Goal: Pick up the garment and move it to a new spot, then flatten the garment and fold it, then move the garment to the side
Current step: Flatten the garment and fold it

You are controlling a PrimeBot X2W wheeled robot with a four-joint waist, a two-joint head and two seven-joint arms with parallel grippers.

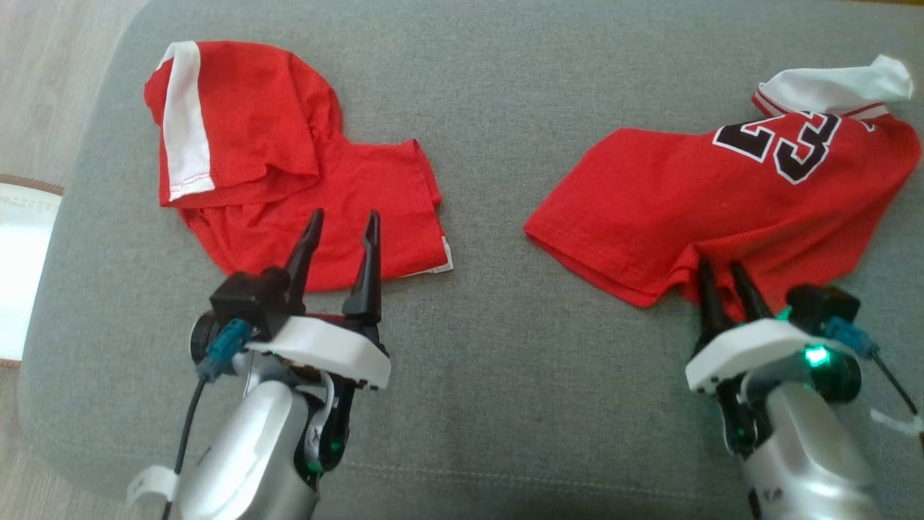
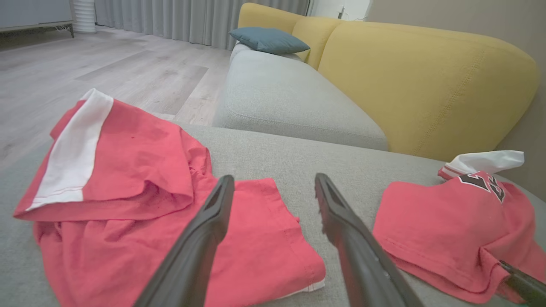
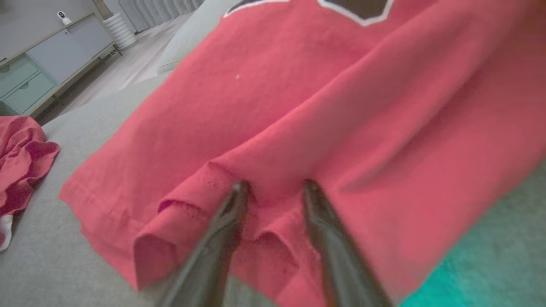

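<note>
- Grey fabric covers the seat [image 1: 491, 108] that carries everything. Two red garments lie on it, well apart, with bare cloth between them.
- The jersey [image 1: 722, 195] lies along the right edge and reaches toward the far right corner. Its white collar [image 1: 837, 83] is twisted up there and the black number [image 1: 787, 141] faces up. It is rumpled: the hem nearest the robot is doubled under into a loose ridge and the body is creased. By my reading it has been neither flattened nor folded.
- The shorts [image 1: 289, 166] lie toward the far left corner. One leg with a white stripe is flopped over the rest, more a heap than a tidy fold.
- The right hand [image 1: 720, 266] is down at the jersey's near hem. Its fingers are a little apart, with the bunched hem between and around the tips. In the right wrist view they have not closed on the cloth, so nothing is held yet.
- The left hand [image 1: 345, 214] hovers above the near edge of the shorts. Its fingers are spread wide and it is empty.
- Judged from this, the task is near its start. The jersey looks like the piece being worked, and the first pick-up is about to happen. Carrying it to a new spot, smoothing, folding and setting it aside are all left to do.
</note>
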